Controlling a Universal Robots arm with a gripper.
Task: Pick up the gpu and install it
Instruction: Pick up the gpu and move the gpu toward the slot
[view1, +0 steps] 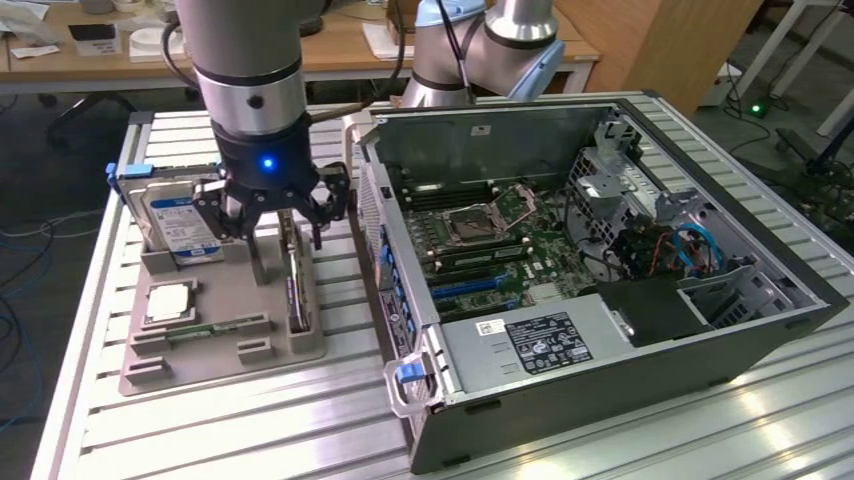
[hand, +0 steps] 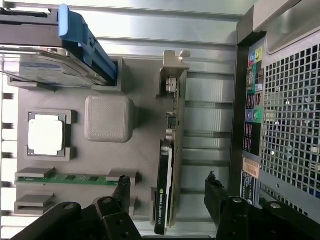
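Note:
The gpu (view1: 296, 292) stands on its long edge in a slot of the grey holder tray (view1: 200, 362), a thin black card with a silvery metal edge. From the wrist camera the gpu (hand: 165, 195) lies straight between my two black fingers (hand: 121, 189), with a gap on each side. My gripper (view1: 283, 232) hangs open just above the card's far end and touches nothing. In the wrist view the gripper (hand: 168, 191) straddles the card. The open computer case (view1: 747, 330) with its motherboard (view1: 487, 240) stands to the exterior view's right.
On the tray (hand: 145, 155) are also a silver hard drive (view1: 180, 225) with a blue clip, a square processor (view1: 170, 300) and a green memory stick (view1: 220, 328). The case's rear wall (hand: 280, 125) stands close beside the tray. A second arm (view1: 487, 45) stands behind.

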